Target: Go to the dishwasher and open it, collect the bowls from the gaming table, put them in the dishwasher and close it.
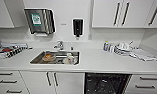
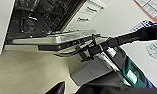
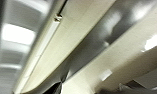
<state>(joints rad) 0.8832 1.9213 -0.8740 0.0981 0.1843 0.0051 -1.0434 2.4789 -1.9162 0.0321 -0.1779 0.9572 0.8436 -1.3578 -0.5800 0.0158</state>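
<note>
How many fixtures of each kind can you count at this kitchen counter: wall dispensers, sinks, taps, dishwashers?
Wall dispensers: 2 (steel paper-towel dispenser, black soap dispenser)
Sink: 1
Tap: 1
Dishwasher, standing open: 1
Total: 5

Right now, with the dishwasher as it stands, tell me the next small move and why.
Probably back away from the counter and turn to go for the bowls. The dishwasher already stands open: its dark inside shows under the counter, and the left wrist view shows its door lowered flat.
</note>
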